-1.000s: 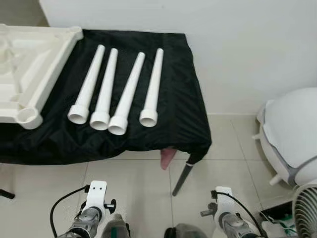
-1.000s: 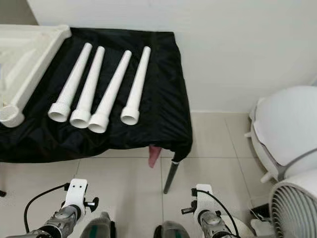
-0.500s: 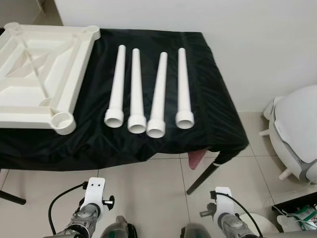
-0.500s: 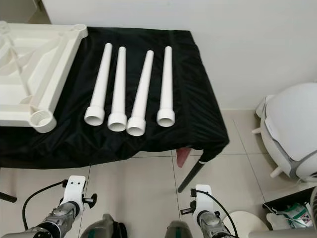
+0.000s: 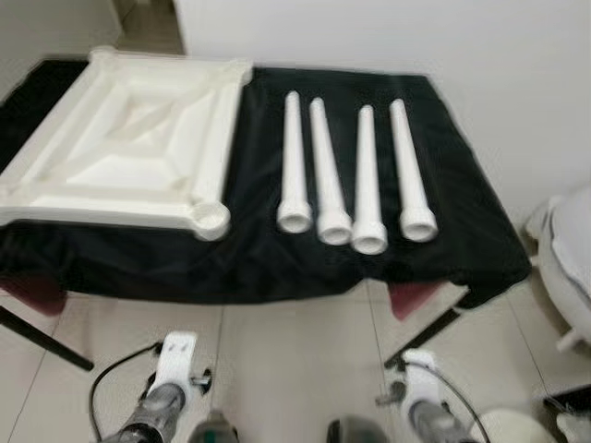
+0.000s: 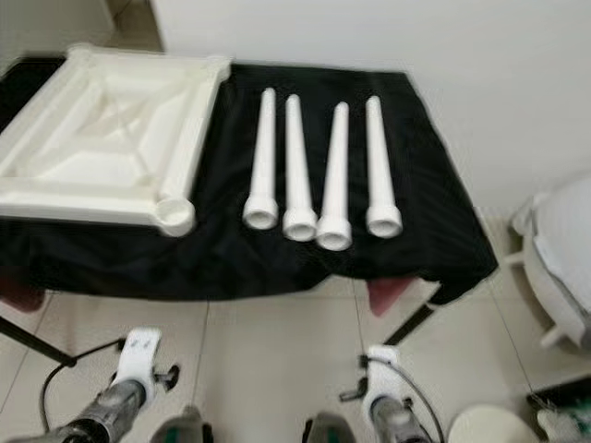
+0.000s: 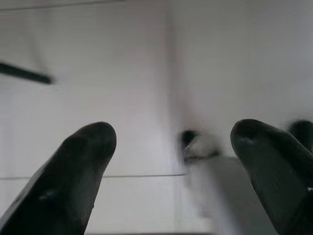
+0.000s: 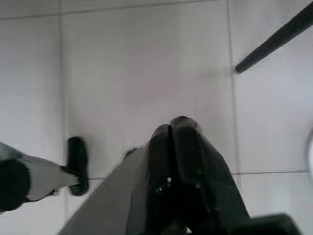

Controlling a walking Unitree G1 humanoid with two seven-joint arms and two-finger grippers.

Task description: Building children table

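A white plastic tabletop [image 5: 129,152] lies upside down on the left part of a black-draped table [image 5: 462,221]. To its right, several white tapered legs [image 5: 367,180] lie side by side, their wide open ends toward me. Both arms hang low over the floor tiles in front of the table, left arm [image 5: 171,392] and right arm [image 5: 420,411]. In the left wrist view my left gripper [image 7: 173,132] is open, with only floor between its fingers [image 7: 78,171]. In the right wrist view my right gripper [image 8: 171,122] is shut on nothing.
A white rounded appliance [image 5: 568,268] stands on the floor at the right. Black slanted table legs [image 5: 427,334] reach the tiles at both ends. A reddish piece [image 5: 413,297] shows under the cloth's front edge. A white wall runs behind the table.
The whole picture has shifted right and blurred: the camera has turned left, so the tabletop shows nearly whole. The parts on the table have not moved. Both arms hang as before.
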